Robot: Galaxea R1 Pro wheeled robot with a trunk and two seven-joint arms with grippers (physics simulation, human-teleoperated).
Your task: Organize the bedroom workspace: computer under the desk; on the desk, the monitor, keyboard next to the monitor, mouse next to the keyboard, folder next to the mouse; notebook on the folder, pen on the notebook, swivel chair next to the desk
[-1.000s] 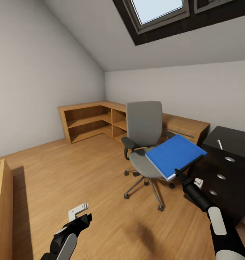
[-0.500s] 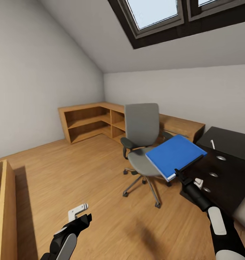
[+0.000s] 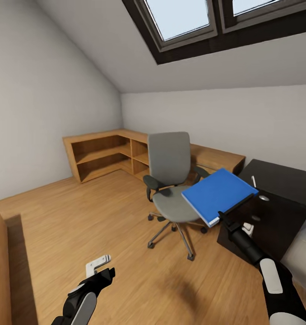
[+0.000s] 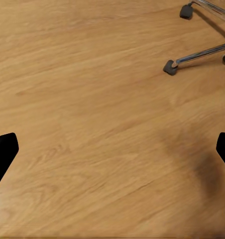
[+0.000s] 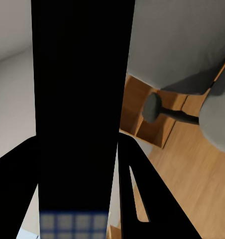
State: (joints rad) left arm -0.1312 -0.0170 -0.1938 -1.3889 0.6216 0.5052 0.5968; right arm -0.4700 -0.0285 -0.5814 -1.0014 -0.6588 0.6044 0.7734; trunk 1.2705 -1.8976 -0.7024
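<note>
Right gripper (image 3: 222, 216): clamped on the near edge of the folder (image 3: 218, 193); arm reaches forward and up from the lower right of the head view.
Right wrist view: the folder appears as a dark slab (image 5: 80, 99) running between the two fingers (image 5: 135, 199); part of the grey chair and its black armrest (image 5: 160, 112) lies beyond.
Folder: bright blue, white page edge toward the robot, held in the air, tilted, clear of any surface; it overlaps the right edge of the chair seat in the head view and sits just left of the desk.
Left gripper (image 3: 101, 266): low at the left of the head view, above the floor, holding nothing; in the left wrist view its dark fingertips (image 4: 3, 154) stand at opposite edges, spread wide.
Swivel chair (image 3: 170, 174): upright on the wooden floor (image 3: 81, 216), seat bare, chrome base and casters (image 4: 170, 66) in front of the left gripper.
Desk (image 3: 279, 198): black, at the right, drawer unit with round silver knobs (image 3: 264, 197) facing the robot.
Desk top: one small white slender item (image 3: 253, 181) near the front edge; identity cannot be told.
Shelf unit (image 3: 108, 151): low, wooden, along the far walls behind the chair.
Skylight (image 3: 184, 18): in the sloped ceiling.
</note>
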